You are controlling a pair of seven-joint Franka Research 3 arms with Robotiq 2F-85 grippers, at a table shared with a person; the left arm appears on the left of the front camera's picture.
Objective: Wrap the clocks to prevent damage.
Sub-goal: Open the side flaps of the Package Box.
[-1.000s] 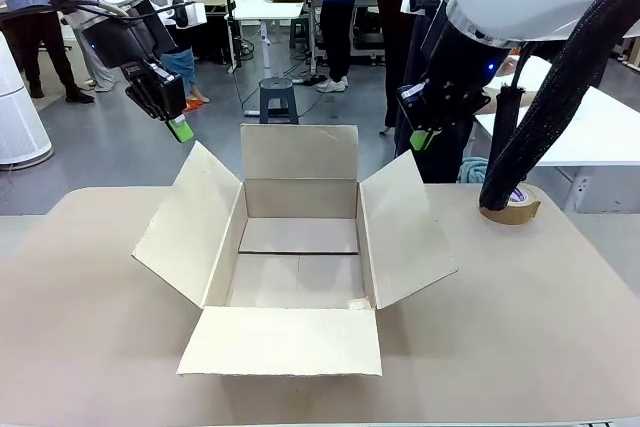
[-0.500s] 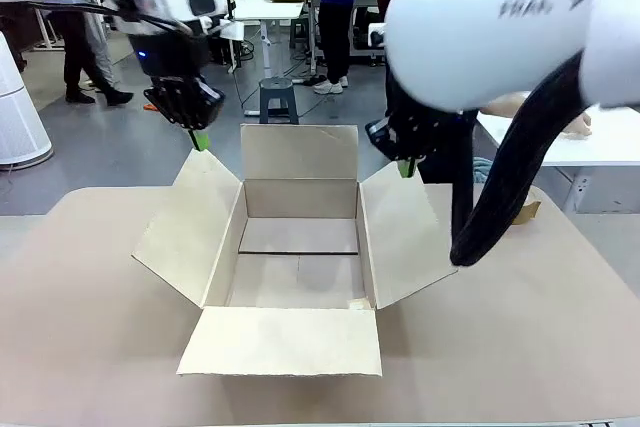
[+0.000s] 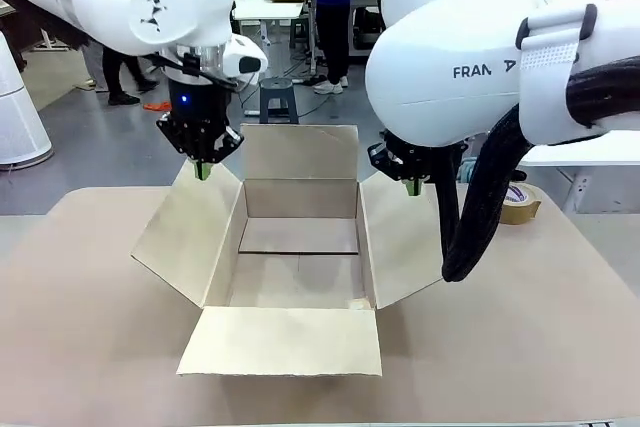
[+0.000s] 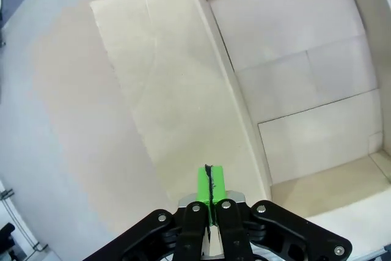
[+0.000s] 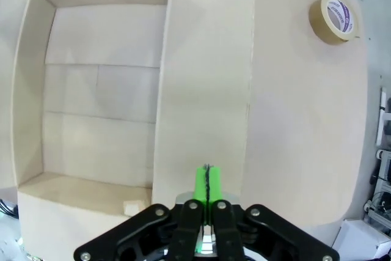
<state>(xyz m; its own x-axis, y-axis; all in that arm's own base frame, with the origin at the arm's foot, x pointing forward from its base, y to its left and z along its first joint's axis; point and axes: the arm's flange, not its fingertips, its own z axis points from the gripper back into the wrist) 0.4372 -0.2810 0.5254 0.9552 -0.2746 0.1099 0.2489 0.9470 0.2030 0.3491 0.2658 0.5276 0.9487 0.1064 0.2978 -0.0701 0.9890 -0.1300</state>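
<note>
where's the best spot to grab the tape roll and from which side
Come from straight above: the tape roll lies flat on the table, hole up. Probably one finger in the hole, one outside, pinching the ring wall.

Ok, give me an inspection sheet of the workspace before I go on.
Surface: table, tan cover, flat.
Job's things: box, all four flaps open, empty inside.
Clutter: tape roll on the table, right of the box.
Grippers: left gripper shut, over the left flap; right gripper shut, over the right flap; neither holds anything.
Cables: black hose hangs from the right arm beside the right flap.
Surroundings: stool and standing people beyond the table.
</note>
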